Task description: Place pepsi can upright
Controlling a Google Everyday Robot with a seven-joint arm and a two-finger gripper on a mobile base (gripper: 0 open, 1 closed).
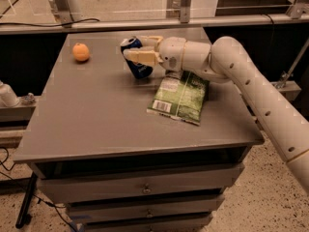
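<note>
The pepsi can [136, 62] is dark blue with a silver top. It stands tilted to the left on the grey table [96, 115], at the back middle, its lower end on or just above the tabletop. My gripper [140, 50] reaches in from the right and is opening around the can, one cream finger [141, 57] across its front and the other behind its top. My white arm [251, 91] runs back to the lower right.
A green snack bag [179, 96] lies flat just right of the can, partly under my wrist. An orange fruit [81, 52] sits at the back left. Drawers [145, 190] are below the tabletop. A metal rail [145, 23] runs behind the table.
</note>
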